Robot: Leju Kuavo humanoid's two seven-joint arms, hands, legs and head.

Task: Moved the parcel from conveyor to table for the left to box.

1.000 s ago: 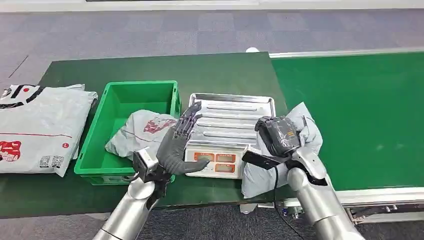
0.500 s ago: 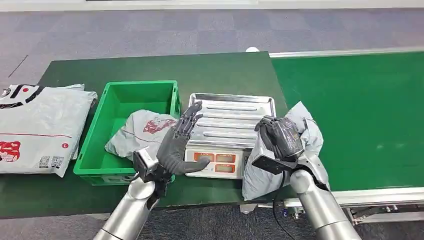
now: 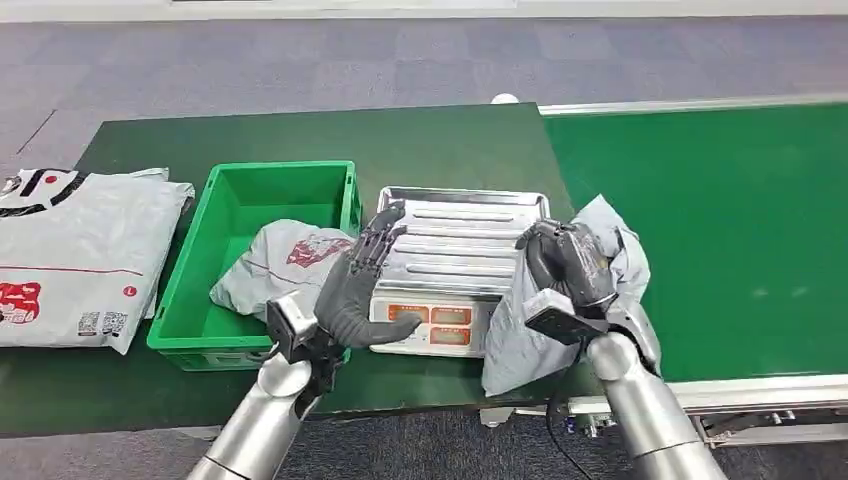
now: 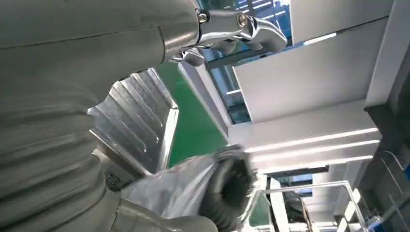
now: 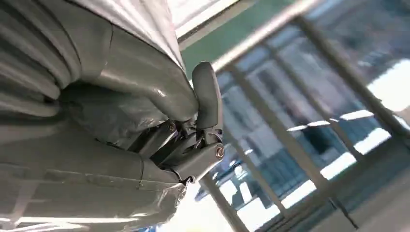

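Note:
My right hand (image 3: 565, 262) grips a crumpled grey parcel (image 3: 527, 330), lifted at the conveyor's near left corner, right beside the metal scale (image 3: 460, 240). The parcel hangs down near the table's front edge. In the right wrist view the grey bag (image 5: 145, 19) lies pressed against my right hand (image 5: 159, 96). My left hand (image 3: 355, 285) hovers with fingers spread between the green box (image 3: 215, 220) and the scale, holding nothing. In the left wrist view the scale's ribbed tray (image 4: 140, 121) and the held parcel (image 4: 188, 186) lie beyond my left hand (image 4: 63, 96).
Another grey parcel (image 3: 285, 265) lies inside the green box. A large white mailer bag (image 3: 75, 255) rests on the table's left end. The green conveyor belt (image 3: 720, 230) stretches to the right, with its metal edge rail along the front.
My right hand has carried the parcel slightly up, turning at the wrist. The left hand has stayed in place.

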